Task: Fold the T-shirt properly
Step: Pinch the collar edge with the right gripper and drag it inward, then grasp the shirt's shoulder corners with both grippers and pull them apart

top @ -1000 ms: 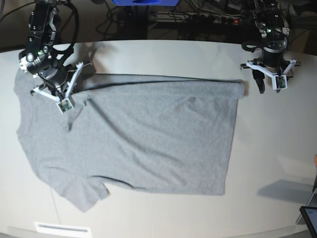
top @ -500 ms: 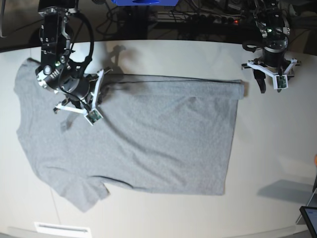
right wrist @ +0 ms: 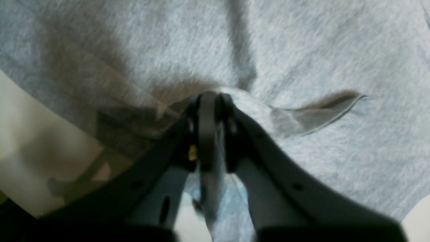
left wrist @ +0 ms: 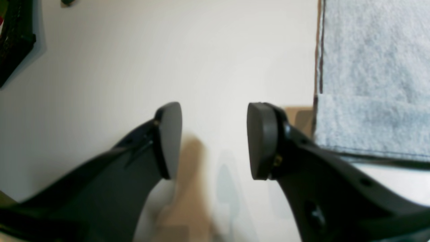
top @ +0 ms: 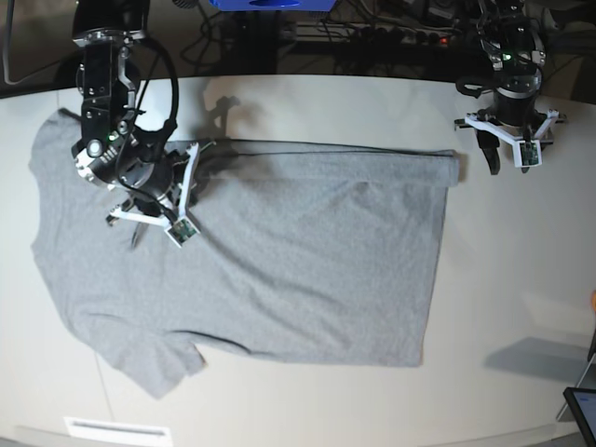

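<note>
1. The T-shirt (top: pixel 279 261) lies spread, plain side up, on the table (top: pixel 521 279), its far edge folded over in a narrow band.
2. The right gripper (right wrist: pixel 208 101) sits over the shirt's far sleeve end, its fingers almost together, pinching a raised ridge of cloth.
3. The left gripper (left wrist: pixel 215 141) hangs spread over bare table just beside the hem corner, holding nothing.

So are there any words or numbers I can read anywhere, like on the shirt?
None can be read.
The large heather-grey cotton T-shirt lies plain side up, with no lettering showing.
The small white tags on the robot arms' wrist cameras are too small to read.
The dark screen corner at the lower right shows nothing legible.
</note>
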{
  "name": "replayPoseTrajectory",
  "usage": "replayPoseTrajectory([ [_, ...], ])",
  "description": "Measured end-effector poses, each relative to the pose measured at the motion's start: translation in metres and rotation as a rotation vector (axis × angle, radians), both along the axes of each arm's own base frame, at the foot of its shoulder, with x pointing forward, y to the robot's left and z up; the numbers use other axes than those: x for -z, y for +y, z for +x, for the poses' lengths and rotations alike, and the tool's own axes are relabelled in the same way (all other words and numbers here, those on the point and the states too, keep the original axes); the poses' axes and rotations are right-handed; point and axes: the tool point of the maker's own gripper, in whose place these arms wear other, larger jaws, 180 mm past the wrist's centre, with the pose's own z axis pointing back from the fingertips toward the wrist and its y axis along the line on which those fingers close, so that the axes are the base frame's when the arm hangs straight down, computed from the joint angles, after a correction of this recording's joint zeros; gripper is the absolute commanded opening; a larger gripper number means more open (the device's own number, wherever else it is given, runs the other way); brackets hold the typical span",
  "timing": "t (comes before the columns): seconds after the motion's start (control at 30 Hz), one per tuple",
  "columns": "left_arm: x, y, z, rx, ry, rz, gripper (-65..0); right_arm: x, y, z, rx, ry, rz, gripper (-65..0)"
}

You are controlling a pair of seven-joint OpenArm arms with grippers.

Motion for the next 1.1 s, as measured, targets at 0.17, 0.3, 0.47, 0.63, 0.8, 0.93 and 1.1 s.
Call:
replayPoseTrajectory([
  [0.17,0.0,0.0,0.0,0.0,0.0,0.0,-34.9,-0.012,-0.004,0.013,-0.049,-0.048,-0.047,-32.8],
  [0.3,-0.001,-0.001,0.001,0.003,-0.002,0.0,-34.9,-0.039,-0.05,0.036,0.091,-0.146,-0.071,-37.7],
  [0.47,0.0,-0.009,0.008,0.022,-0.011,-0.013,-34.9,-0.022,-0.123,0.01,0.3,-0.081,-0.215,-42.1],
  [0.63,-0.003,-0.044,0.036,0.114,-0.054,-0.052,-34.9,0.003,-0.13,-0.026,0.349,-0.013,-0.165,-42.8],
  [0.8,-0.008,-0.078,0.062,0.198,-0.091,-0.088,-34.9,0.01,-0.163,-0.052,0.44,0.021,-0.211,-42.8],
  [0.93,0.003,-0.111,0.078,0.272,-0.041,-0.129,-34.9,0.004,-0.17,-0.047,0.473,-0.009,-0.19,-42.1],
  [1.1,0.029,-0.136,0.08,0.327,0.046,-0.158,-34.9,0.008,-0.187,-0.055,0.52,0.011,-0.21,-42.1],
])
